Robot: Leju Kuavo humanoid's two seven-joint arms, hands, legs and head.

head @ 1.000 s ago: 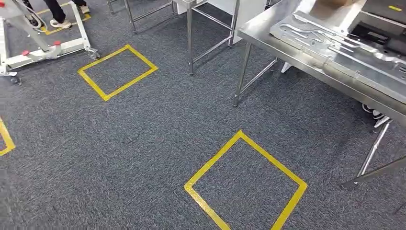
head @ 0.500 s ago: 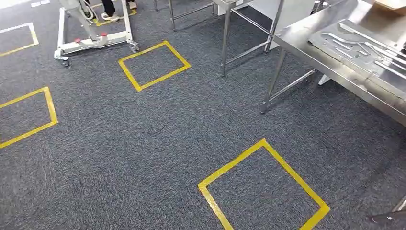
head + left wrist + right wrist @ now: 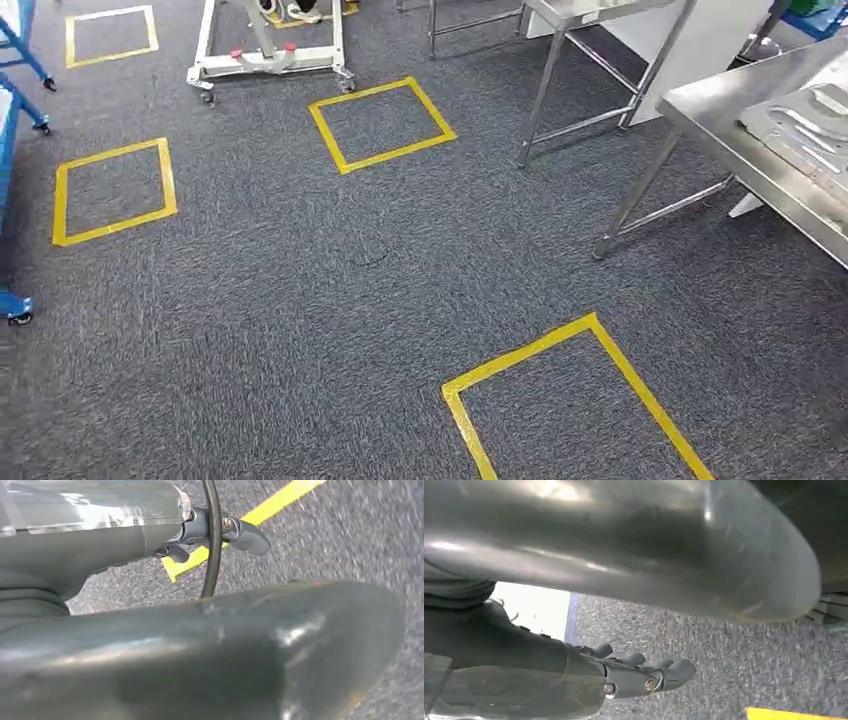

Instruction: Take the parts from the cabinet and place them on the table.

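A steel table (image 3: pixel 742 142) stands at the right edge of the head view, with stamped silver metal parts (image 3: pixel 808 122) lying flat on it. My left hand (image 3: pixel 200 630) hangs over grey carpet; its thick thumb crosses the left wrist view and its dark fingers (image 3: pixel 247 536) stretch out with nothing in them. My right hand (image 3: pixel 589 675) also hangs above the carpet, its fingers (image 3: pixel 669 670) apart from the thumb (image 3: pixel 624 545) and holding nothing.
Yellow tape squares (image 3: pixel 380 125) mark the grey carpet. A blue wheeled frame (image 3: pixel 14 110) stands at the left edge. A white wheeled stand (image 3: pixel 268 62) is at the back, with a person's shoes (image 3: pixel 300 10) behind it. A second steel table's legs (image 3: pixel 545 75) stand behind.
The camera has swung left: the steel table and its parts slid to the right edge, the tape squares shifted right, and the blue frame came in at the left.
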